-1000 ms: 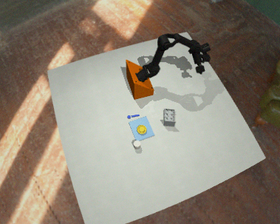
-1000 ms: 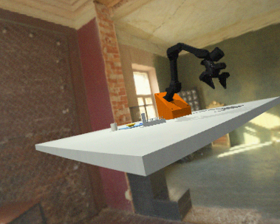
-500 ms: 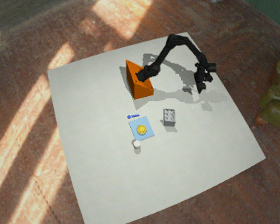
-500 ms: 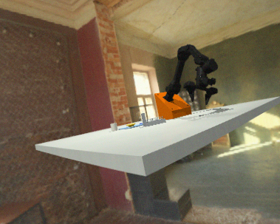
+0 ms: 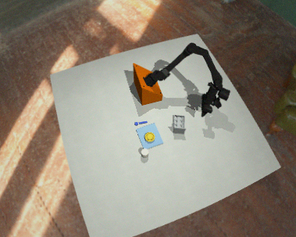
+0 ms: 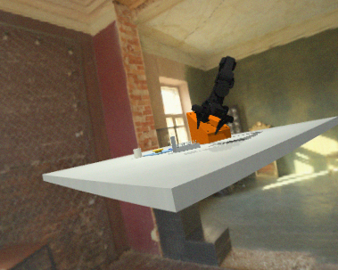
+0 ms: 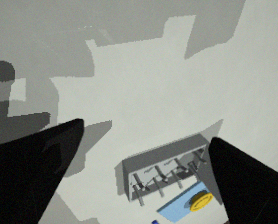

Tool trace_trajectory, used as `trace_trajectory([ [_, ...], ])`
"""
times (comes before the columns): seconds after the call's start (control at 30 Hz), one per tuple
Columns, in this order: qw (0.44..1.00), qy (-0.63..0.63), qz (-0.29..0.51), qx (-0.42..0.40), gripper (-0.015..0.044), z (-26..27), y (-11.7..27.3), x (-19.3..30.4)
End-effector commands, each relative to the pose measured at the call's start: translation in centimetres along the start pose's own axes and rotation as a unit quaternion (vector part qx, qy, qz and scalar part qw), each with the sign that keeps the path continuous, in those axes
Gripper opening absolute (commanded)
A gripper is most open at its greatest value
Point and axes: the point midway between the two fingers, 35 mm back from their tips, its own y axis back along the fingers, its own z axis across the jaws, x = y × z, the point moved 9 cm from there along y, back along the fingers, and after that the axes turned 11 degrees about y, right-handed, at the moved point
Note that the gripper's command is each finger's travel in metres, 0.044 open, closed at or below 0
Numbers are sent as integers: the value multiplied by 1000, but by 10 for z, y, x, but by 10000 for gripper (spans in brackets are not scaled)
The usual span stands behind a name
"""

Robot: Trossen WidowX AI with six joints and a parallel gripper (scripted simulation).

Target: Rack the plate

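A yellow plate (image 5: 150, 137) (image 6: 157, 151) (image 7: 201, 202) lies flat on a light blue square mat (image 5: 157, 130) (image 7: 172, 212). The grey dish rack (image 5: 179, 131) (image 6: 186, 147) (image 7: 165, 153) stands beside the mat, on the side toward my gripper; short rails rise inside it and no plate stands in it. My gripper (image 5: 211, 109) (image 6: 208, 130) (image 7: 147, 134) is open and empty. It hangs above the table, to the right of the rack in the top view, pointing down. In the wrist view the rack and plate show low in the picture, toward the right fingertip.
A white cup (image 5: 144, 152) (image 6: 137, 152) stands near one corner of the mat. A small blue spoon-like thing (image 5: 141, 123) lies at the mat's opposite side; its end shows at the wrist view's bottom edge. The orange arm base (image 5: 140, 83) (image 6: 207, 137) stands behind the rack.
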Motion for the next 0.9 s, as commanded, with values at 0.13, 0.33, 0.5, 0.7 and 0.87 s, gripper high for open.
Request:
trace_trajectory([
  [0.13,995,-63,74,-32,400,-72,-34,34],
  [0.33,984,-123,110,-68,400,-122,-53,73],
  [0.5,971,-179,125,-102,400,-160,-64,114],
  [0.7,945,-262,132,-144,400,-197,-74,174],
  [0.87,919,-329,123,-177,400,-220,-78,228],
])
